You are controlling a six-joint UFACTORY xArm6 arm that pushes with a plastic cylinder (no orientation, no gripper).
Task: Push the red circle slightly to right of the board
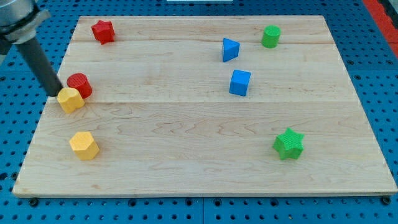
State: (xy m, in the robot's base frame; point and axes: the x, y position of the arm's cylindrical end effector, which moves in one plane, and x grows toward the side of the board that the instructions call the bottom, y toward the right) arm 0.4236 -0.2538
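Wooden desk (205,168) seen from above and slightly in front, resting on blue pegboard. The end effector is a plain dark rod w/ no jaws, so nothing to open or clamp; my tip (57,94) sits near the desk's 9 o'clock edge, touching or nearly touching the red circle (79,85) on that block's 9 o'clock side. A yellow block (70,99), shape unclear, butts against the red circle at its 7 o'clock, just beside the tip.

Step in hand, as I judge it: the tip is lined up behind the red circle, push about to start or only just under way. Next move calls for a short slide toward 3 o'clock, through the circle's centre, w/o dragging the yellow block along.

Room: wide bare wood lies at the circle's 3 o'clock; the blue cube (239,83) and blue triangular block (230,49) are well apart. Red star (103,31) at 12 o'clock, yellow hexagon (84,145) at 6 o'clock, green cylinder (270,37) and green star (288,144) far off toward 3 o'clock.
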